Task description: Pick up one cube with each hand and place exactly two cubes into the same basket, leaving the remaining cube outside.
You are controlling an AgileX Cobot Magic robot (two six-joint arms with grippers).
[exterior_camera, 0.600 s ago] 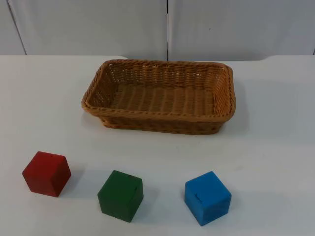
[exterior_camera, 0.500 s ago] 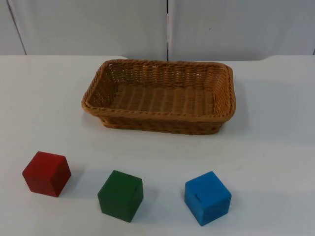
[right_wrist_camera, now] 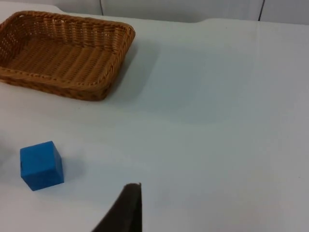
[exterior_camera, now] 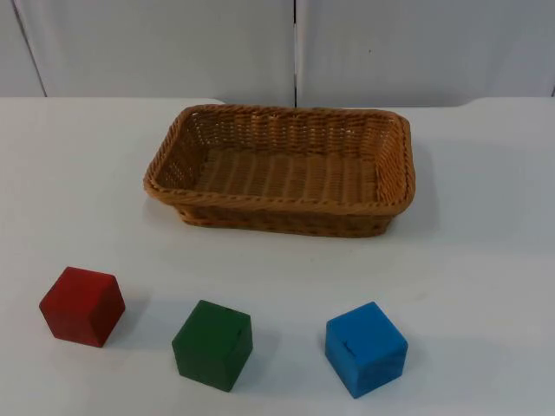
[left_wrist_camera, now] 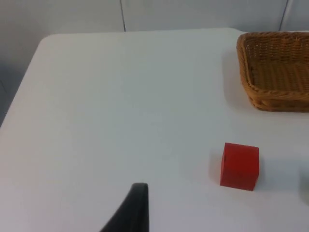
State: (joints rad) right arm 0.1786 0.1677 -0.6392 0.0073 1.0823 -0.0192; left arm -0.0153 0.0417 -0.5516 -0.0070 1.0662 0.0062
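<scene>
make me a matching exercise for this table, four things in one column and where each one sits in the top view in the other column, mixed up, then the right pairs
Things
1. red cube
2. green cube
3. blue cube
4. basket

Places in the top view
A. middle of the front row of cubes
B. behind the cubes, toward the wall, with nothing in it
C. left end of the front row
D. right end of the front row

Pairs: 1-C, 2-A, 3-D, 4-B
</scene>
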